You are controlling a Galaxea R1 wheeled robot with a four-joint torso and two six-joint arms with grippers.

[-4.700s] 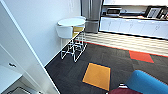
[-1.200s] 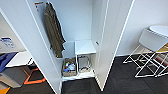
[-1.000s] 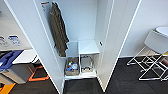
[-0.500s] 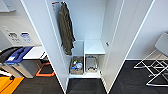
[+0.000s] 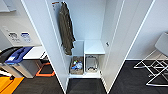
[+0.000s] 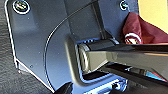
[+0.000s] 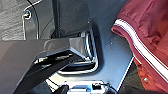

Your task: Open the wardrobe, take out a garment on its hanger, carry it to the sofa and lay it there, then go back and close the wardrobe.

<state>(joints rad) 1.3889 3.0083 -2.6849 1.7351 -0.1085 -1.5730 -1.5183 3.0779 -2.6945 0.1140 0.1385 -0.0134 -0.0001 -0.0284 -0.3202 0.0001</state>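
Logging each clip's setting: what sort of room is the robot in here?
Probably an office or shared workspace: an open white wardrobe holding an olive-brown garment, a blue-lidded bin beside it, and dark carpet with orange patches.

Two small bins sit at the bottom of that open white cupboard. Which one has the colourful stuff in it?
The left bin, below the hanging olive-brown garment, holds blue and other coloured items. The right bin, under the white shelf of the tall white wardrobe, looks plain silvery grey.
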